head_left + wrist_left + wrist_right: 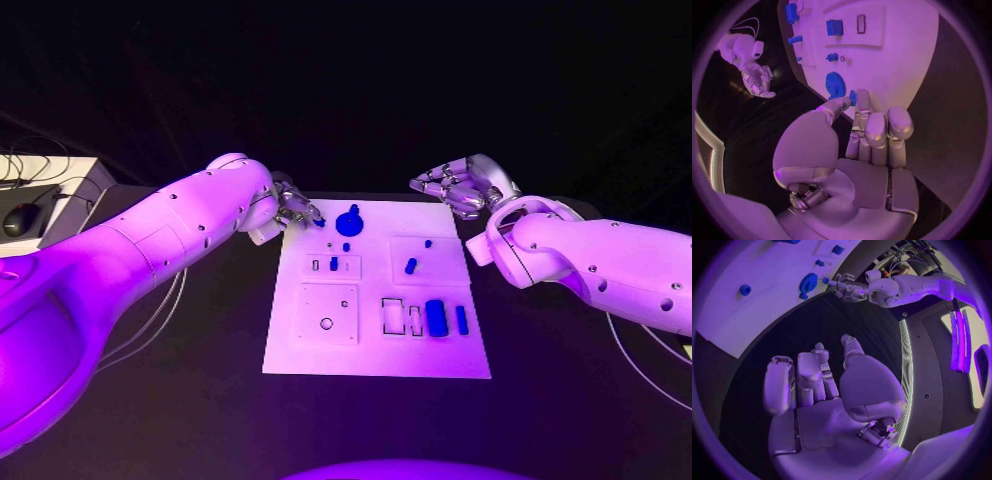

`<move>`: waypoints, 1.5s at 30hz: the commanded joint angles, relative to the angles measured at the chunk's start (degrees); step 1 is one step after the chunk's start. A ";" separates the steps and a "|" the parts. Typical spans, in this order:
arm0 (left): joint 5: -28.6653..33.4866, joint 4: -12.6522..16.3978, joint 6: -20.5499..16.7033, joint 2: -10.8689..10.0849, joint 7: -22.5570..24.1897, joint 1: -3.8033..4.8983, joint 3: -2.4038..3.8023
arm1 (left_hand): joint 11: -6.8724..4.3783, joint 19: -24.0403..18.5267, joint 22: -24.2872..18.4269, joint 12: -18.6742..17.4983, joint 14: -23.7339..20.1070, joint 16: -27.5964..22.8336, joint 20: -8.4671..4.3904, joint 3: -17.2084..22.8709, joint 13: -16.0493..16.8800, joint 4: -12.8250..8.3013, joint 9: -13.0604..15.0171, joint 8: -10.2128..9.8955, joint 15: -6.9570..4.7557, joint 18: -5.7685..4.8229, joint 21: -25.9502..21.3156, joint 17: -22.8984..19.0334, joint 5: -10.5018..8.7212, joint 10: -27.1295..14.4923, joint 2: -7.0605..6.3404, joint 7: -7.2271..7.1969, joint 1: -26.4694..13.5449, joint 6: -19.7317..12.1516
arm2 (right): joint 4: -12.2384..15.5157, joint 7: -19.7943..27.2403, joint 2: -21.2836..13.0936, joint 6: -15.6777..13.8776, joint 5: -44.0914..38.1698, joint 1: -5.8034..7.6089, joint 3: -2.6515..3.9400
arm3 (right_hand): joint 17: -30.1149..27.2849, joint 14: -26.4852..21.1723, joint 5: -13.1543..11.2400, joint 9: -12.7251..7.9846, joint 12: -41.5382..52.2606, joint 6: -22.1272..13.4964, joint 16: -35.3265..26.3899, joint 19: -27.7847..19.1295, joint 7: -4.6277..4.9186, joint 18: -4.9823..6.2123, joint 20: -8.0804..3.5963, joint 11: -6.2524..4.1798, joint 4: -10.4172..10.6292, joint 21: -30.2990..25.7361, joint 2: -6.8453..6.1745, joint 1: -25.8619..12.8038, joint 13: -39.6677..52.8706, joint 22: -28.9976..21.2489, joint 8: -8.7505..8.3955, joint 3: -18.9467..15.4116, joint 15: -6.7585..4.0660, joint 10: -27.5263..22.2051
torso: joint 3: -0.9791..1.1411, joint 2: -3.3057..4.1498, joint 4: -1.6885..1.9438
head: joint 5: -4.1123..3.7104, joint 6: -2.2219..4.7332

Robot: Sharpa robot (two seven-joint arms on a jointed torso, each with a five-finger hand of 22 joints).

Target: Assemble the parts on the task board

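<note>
Both hands [293,210] [459,187] flank task board [378,340]; no writing legible

The flat white task board [378,340], at the table's centre, looks like smooth matt plastic, with shallow recessed outlines cut into it. The small blue round part [349,223] toward the board's twelve o'clock edge looks like smooth moulded plastic with a slight sheen, as does the blue oblong part [436,318] toward five o'clock. The black table [173,420] has a dull, matt top. The silver left hand [861,145] shows polished metal segments with glossy rounded shells, and the silver right hand [823,390] looks the same. The white arm casings [159,240] are smooth, glossy plastic dotted with small screw holes.
</note>
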 commanded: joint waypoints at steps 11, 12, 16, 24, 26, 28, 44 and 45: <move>1.73 13.17 -3.73 -7.58 -1.45 0.08 0.07 | -1.10 0.82 -0.13 -0.80 0.44 -0.40 -0.74 4.85 -0.21 -7.64 9.59 -1.79 -0.90 -0.32 0.05 -0.56 3.13 3.66 -0.58 -1.10 -0.87 3.11 | -0.20 0.51 -0.55 0.30 -0.39 0.02 0.03 | 0.01 -0.05 0.39 -0.09 -0.04 0.24 -0.32 4.84 0.26 0.24 -0.01 -0.38 -0.31 -0.13 0.68 0.03 0.06 11.01 -0.33 0.00 0.22 0.01 | 0.23 -1.01 0.60 | 0.24 -0.50; 1.93 14.46 -3.99 -8.31 -1.56 0.08 0.06 | -1.15 0.86 -0.09 -0.76 0.43 -0.43 -0.77 4.83 -0.17 -7.65 9.62 -1.79 -0.91 -0.35 0.10 -0.64 3.17 3.86 -0.61 -1.17 -0.89 3.26 | -0.25 0.51 -0.60 0.29 -0.38 0.02 0.03 | 0.01 -0.05 0.39 -0.09 -0.04 0.24 -0.32 4.84 0.26 0.24 -0.01 -0.38 -0.31 -0.13 0.68 0.03 0.06 11.01 -0.33 0.00 0.22 0.01 | 0.26 -1.10 0.63 | 0.22 -0.51; 2.55 20.41 -5.07 -11.60 -2.09 0.05 0.02 | -1.34 0.96 -0.06 -0.94 0.44 -0.36 -0.94 4.78 0.02 -7.59 9.78 -2.13 -1.06 -0.51 0.15 -0.80 3.26 4.55 -0.85 -1.41 -1.10 3.88 | -0.56 0.52 -0.80 0.25 -0.45 0.02 0.03 | 0.01 -0.05 0.39 -0.09 -0.04 0.24 -0.32 4.84 0.26 0.24 -0.01 -0.38 -0.31 -0.13 0.68 0.03 0.06 11.01 -0.33 0.00 0.22 0.01 | 0.31 -1.54 0.87 | 0.18 -0.84; 2.80 28.79 -8.20 -16.28 -3.31 -0.74 -0.14 | -1.96 1.31 0.13 -0.13 0.50 -0.39 -1.31 4.04 0.93 -6.95 10.32 -1.94 -1.49 -0.81 0.43 -1.34 3.09 6.42 -1.25 -2.35 -1.57 5.32 | -1.11 0.55 -1.10 0.17 -0.60 0.01 0.02 | 0.01 -0.05 0.39 -0.09 -0.04 0.24 -0.32 4.84 0.26 0.24 -0.01 -0.38 -0.31 -0.13 0.68 0.03 0.06 11.01 -0.33 0.00 0.22 0.01 | 0.41 -2.38 1.41 | 0.05 -1.63; 2.54 29.78 -9.00 -16.75 -3.54 -1.11 -0.18 | -2.12 1.47 0.21 -0.17 0.52 -0.18 -1.57 3.52 1.16 -6.65 10.35 -2.06 -1.68 -1.01 0.55 -1.31 3.07 6.88 -1.25 -2.53 -1.43 5.80 | -1.19 0.55 -1.12 0.18 -0.64 0.00 0.02 | 0.01 -0.05 0.39 -0.09 -0.04 0.24 -0.32 4.84 0.26 0.24 -0.01 -0.38 -0.31 -0.13 0.68 0.03 0.06 11.01 -0.33 0.00 0.22 0.01 | 0.42 -2.56 1.50 | 0.02 -1.83; 2.12 30.75 -9.87 -17.12 -3.75 -1.53 -0.26 | -2.30 1.66 0.35 -0.28 0.57 0.17 -1.65 2.97 1.39 -6.31 10.29 -2.28 -1.76 -1.20 0.74 -1.11 2.98 7.65 -1.29 -2.87 -1.31 6.46 | -1.26 0.56 -1.13 0.19 -0.67 -0.01 0.01 | 0.01 -0.05 0.39 -0.09 -0.04 0.24 -0.32 4.84 0.26 0.24 -0.01 -0.38 -0.31 -0.13 0.68 0.03 0.06 11.01 -0.33 0.00 0.22 0.01 | 0.38 -2.70 1.59 | 0.03 -2.02; -1.87 31.97 -15.51 -16.41 -5.04 -3.81 -4.18 | -2.85 1.96 0.39 0.30 0.68 1.27 -2.04 1.77 2.37 -5.67 10.12 -2.68 -2.11 -1.56 0.83 -0.74 2.88 9.09 -1.21 -3.68 -1.09 8.52 | -1.45 0.58 -1.05 0.33 -0.74 -0.10 0.00 | -0.02 -0.06 0.45 -0.13 -0.10 0.34 -0.33 4.84 0.23 0.24 -0.02 -0.39 -0.46 -0.17 0.70 0.00 0.06 10.99 -0.33 0.02 0.21 0.02 | 0.46 -2.87 1.66 | 0.16 -2.91; -2.23 31.86 -15.63 -16.25 -5.09 -4.02 -4.35 | -2.88 1.98 0.39 0.41 0.68 1.34 -2.06 1.74 2.40 -5.62 10.14 -2.67 -2.13 -1.57 0.83 -0.73 2.81 9.10 -1.19 -3.74 -1.10 8.64 | -1.46 0.58 -1.04 0.35 -0.74 -0.10 0.00 | -0.02 -0.06 0.45 -0.13 -0.10 0.34 -0.33 4.84 0.23 0.24 -0.02 -0.39 -0.46 -0.17 0.70 0.00 0.06 10.99 -0.33 0.02 0.21 0.02 | 0.46 -2.85 1.62 | 0.22 -2.99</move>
